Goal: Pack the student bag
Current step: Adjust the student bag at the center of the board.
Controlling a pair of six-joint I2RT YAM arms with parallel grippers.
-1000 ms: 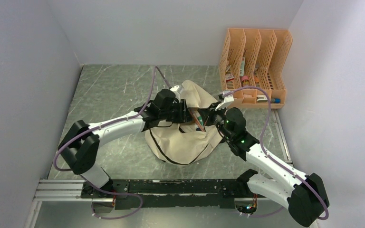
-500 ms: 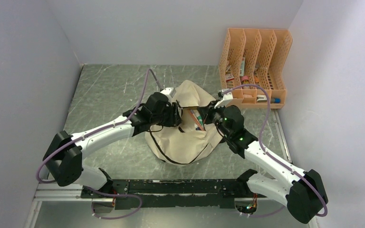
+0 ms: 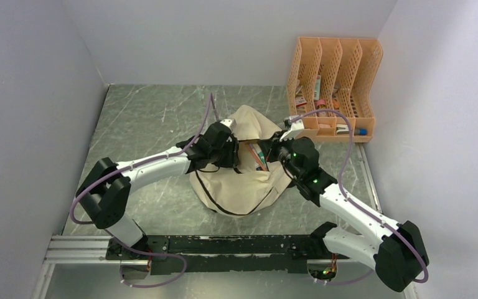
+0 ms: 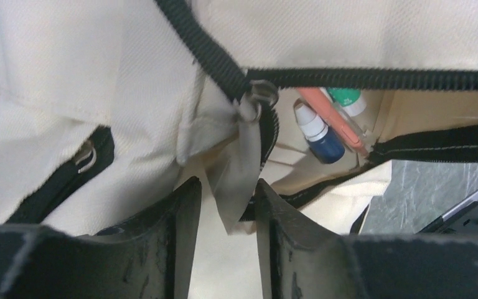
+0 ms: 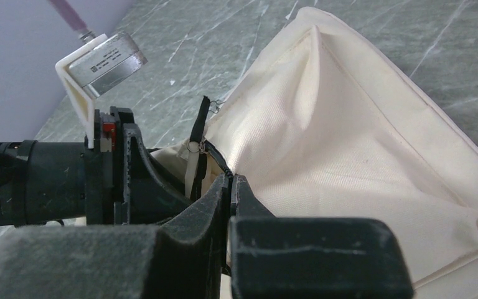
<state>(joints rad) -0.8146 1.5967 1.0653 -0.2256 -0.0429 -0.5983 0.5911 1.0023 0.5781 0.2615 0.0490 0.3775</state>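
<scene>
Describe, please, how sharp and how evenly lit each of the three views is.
Top view: soft, even light, no hard shadows, the bag sharp. Left wrist view: the bag's weave and the blue bottle are crisp, the camera's own fingers dark and slightly soft. Right wrist view: the cream fabric is bright, the near fingers nearly black, with little detail.

I work in a lab test cell. Plain white panels [image 3: 31, 93] box in a grey marbled tabletop [image 3: 143, 118], and I am bolted to a bare aluminium rail [image 3: 68, 249] along its near edge.
</scene>
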